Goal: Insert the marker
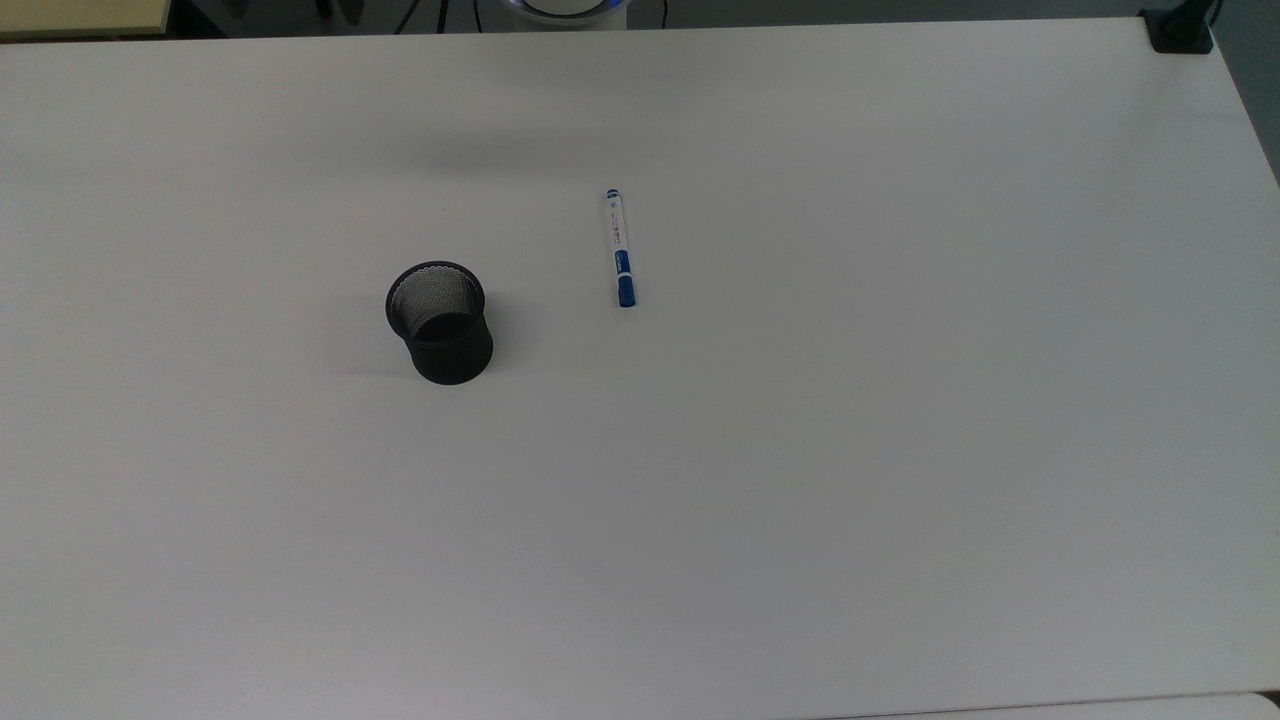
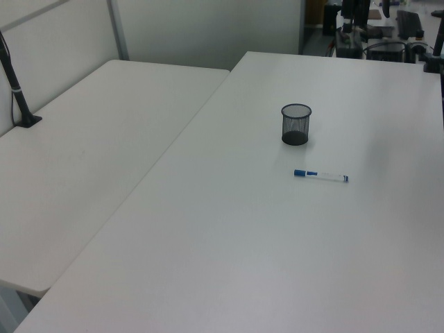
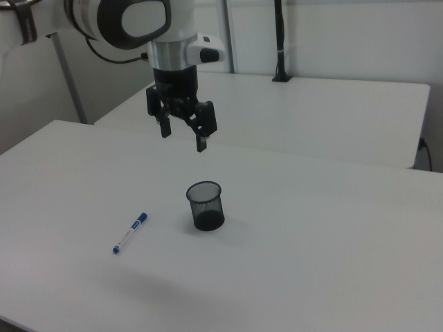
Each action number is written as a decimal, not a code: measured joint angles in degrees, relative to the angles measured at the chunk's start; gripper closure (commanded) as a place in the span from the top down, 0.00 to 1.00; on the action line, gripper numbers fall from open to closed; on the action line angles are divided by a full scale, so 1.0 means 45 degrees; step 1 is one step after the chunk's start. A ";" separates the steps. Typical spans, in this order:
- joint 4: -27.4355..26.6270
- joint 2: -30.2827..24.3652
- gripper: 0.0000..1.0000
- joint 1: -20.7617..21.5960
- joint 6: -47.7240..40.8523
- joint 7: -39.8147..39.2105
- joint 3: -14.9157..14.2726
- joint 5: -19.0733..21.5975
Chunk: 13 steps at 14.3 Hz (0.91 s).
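While the marker [image 1: 619, 247] lies flat on the white counter [image 1: 900, 450], nothing of the insertion has yet been done. Its white barrel is untouched, its blue cap end pointing toward the bottom of the top view, and in the right view it rests at the cup's left with the cap toward the cup. The black mesh cup [image 1: 440, 322] stands upright and well apart from it, to the top view's left, its mouth open and nothing visible inside. In the left view the marker [image 2: 320, 175] sits nearer the camera than the cup [image 2: 296, 124], with bare counter between them.

My tool [image 3: 183, 131] hangs in the air above the counter in the right view, over the space behind the cup and well clear of both objects. Its two fingers are spread apart and hold nothing.

By my judgement the whole job is ahead of me: I have to travel over to the marker, come down across its barrel, close on it, lift, tip it toward upright, carry it over the cup's rim and let it drop in. The slim barrel lying flush on the counter leaves little room for my fingers, so the pick-up looks like the delicate part.
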 measured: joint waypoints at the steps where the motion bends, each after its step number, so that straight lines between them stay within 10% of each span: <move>1: 0.0000 0.0001 1.00 0.0000 0.0000 0.0000 0.0000 0.0000; 13: -0.0320 0.1201 0.99 0.0923 -0.0043 -0.0281 0.0107 0.0000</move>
